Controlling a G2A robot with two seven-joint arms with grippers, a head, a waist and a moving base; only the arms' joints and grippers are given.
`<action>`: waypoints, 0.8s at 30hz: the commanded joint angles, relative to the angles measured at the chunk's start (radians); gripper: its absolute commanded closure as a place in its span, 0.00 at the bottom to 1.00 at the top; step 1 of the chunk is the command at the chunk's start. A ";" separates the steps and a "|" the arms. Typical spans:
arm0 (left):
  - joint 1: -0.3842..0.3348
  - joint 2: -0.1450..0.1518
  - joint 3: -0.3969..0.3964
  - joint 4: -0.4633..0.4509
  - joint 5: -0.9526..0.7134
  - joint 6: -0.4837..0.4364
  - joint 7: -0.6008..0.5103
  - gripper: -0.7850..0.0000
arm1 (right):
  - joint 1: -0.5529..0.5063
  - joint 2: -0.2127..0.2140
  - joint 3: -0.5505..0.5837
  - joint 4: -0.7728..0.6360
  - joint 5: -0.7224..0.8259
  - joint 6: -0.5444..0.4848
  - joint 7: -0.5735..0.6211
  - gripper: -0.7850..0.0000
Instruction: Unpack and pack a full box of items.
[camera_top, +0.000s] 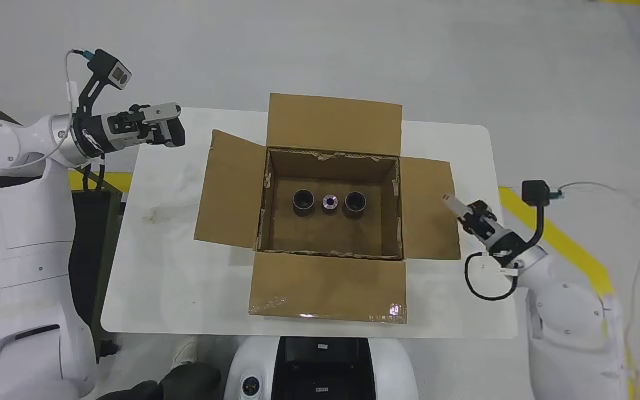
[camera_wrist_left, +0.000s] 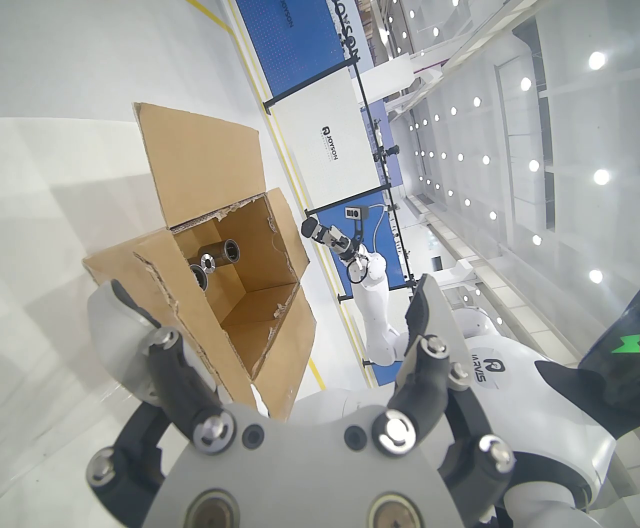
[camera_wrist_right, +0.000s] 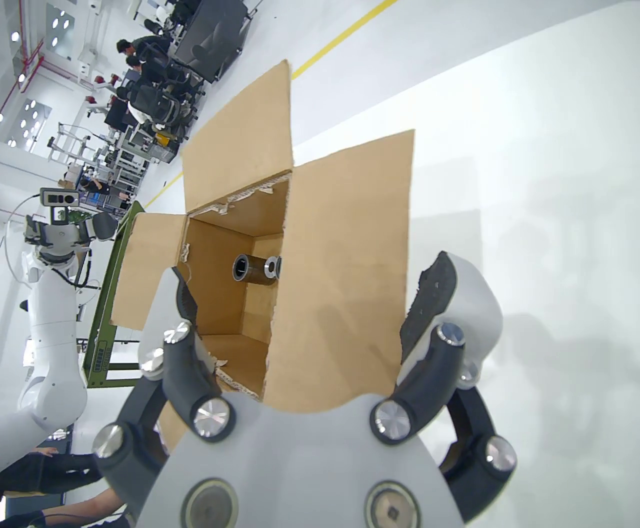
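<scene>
An open cardboard box stands in the middle of the white table, all flaps folded out. On its floor lie two dark metal cylinders and, between them, a smaller silver metal part in a row; they also show in the left wrist view and the right wrist view. My left gripper hangs open and empty above the table's far left corner, facing the box; its fingers are wide apart. My right gripper is open and empty over the box's right flap.
A green metal frame stands off the table's left side. The box's spread flaps cover much of the tabletop; bare table runs along the left and right edges. Yellow floor lines run beside the table.
</scene>
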 joint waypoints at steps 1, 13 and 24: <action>0.000 0.000 0.000 0.000 0.000 0.000 0.000 0.00 | -0.003 0.002 0.009 0.019 0.005 0.007 -0.008 0.00; 0.000 0.000 0.000 0.000 0.000 0.000 0.000 0.00 | 0.041 0.017 -0.021 0.146 0.137 -0.044 0.068 0.00; 0.000 0.000 0.000 0.000 0.000 0.000 0.000 0.00 | 0.038 0.032 0.013 0.160 0.377 -0.199 0.114 0.00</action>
